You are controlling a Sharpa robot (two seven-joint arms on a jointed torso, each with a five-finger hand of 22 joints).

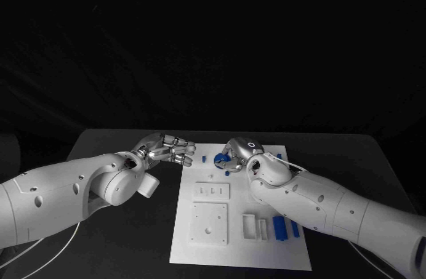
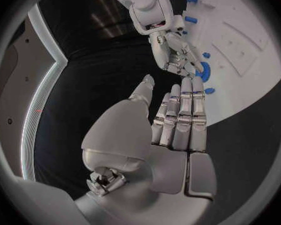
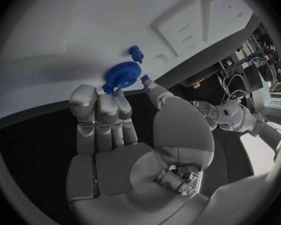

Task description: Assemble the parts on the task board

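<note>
A blue gear [image 3: 122,74] lies flat on the task board [image 1: 204,245] near its far edge, toothed rim outward, its axis seemingly upright, though the fingers hide part of it. The right hand [image 1: 239,154] reaches over that far edge, and its fingertips [image 3: 109,89] close on the gear's rim, thumb on the other side, pinching it. A small blue peg [image 3: 136,53] stands on the board just beside the gear. The left hand [image 1: 166,149] hovers over the black table [image 1: 116,242] by the board's far left corner, fingers straight and side by side, thumb apart, holding nothing. More blue parts [image 1: 281,227] lie lengthwise near the board's near right corner.
</note>
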